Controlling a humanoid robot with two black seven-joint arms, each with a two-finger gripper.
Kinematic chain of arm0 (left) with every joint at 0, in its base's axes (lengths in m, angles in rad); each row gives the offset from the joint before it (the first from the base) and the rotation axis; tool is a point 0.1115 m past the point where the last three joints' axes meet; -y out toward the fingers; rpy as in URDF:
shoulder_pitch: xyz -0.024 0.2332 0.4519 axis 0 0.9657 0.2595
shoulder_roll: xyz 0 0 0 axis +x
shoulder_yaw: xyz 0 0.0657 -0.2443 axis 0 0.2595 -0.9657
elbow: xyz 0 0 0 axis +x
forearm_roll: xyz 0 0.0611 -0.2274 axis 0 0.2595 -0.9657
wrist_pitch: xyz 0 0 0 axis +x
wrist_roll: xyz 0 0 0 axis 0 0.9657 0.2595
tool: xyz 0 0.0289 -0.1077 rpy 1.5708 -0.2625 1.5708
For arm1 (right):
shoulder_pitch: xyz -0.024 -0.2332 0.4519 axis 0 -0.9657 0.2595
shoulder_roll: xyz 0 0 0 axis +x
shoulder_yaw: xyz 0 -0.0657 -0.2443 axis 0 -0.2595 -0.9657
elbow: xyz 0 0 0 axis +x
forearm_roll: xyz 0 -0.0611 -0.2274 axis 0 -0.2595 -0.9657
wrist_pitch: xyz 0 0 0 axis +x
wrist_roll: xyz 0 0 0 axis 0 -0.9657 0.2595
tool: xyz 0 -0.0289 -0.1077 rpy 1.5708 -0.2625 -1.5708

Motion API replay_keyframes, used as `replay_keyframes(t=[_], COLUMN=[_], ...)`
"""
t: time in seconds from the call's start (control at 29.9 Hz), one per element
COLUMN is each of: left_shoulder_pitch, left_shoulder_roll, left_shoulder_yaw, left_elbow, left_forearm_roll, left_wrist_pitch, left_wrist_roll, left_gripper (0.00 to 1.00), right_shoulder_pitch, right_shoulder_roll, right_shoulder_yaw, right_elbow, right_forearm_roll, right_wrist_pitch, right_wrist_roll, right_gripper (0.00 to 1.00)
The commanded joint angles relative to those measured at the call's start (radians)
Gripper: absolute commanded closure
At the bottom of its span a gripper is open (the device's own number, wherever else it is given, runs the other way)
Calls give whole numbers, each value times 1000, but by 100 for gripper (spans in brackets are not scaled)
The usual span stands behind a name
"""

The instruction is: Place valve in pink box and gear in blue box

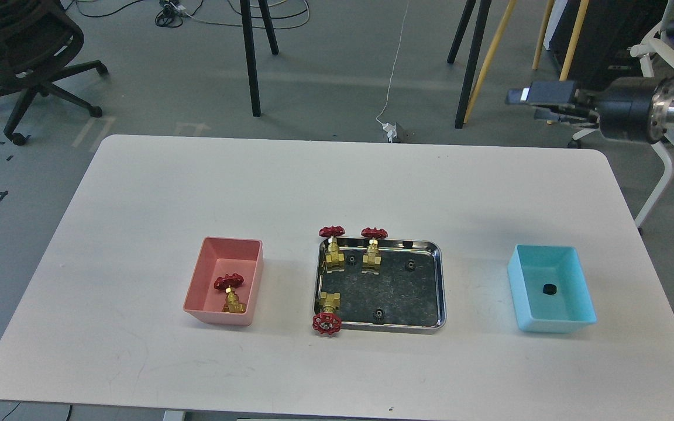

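Note:
A black gear (549, 289) lies on the floor of the blue box (583, 292) at the right of the table. A brass valve (230, 293) with a red handwheel lies in the pink box (220, 251) on the left. Three more valves (332, 248) (372, 249) (326, 313) and several small gears (410, 266) sit in the steel tray (439, 286) between the boxes. My right gripper (525, 105) is raised high at the upper right, beyond the table's far edge, with its fingers apart and nothing between them. My left gripper is out of view.
The white table (337, 187) carries only the two boxes and the tray. Behind it are stand legs (249, 58), wooden legs (489, 58), a black office chair (21, 52) at the far left and a white chair (659, 169) by the right edge.

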Motion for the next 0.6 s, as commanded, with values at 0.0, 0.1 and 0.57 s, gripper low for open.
replay_keyframes(t=[0.0,0.1,0.57], left_shoulder_pitch=[-4,-18,-84], left_shoulder_roll=[-36,-82,-258], left_shoulder_yaw=[20,20,11], left_elbow=[-31,-34,75], left_forearm_roll=[52,65,9], left_wrist_pitch=[-23,-35,9], left_wrist_roll=[-1,0,118], left_gripper=[1,1,1], right_shoulder_pitch=[-3,-5,-11], right_shoulder_roll=[20,37,370], right_shoulder_yaw=[81,88,85], right_elbow=[-93,-99,-478], right_forearm_roll=[274,474,675], right_wrist_pitch=[0,-54,-490], right_wrist_roll=[-35,-66,-204], right_gripper=[16,16,9])
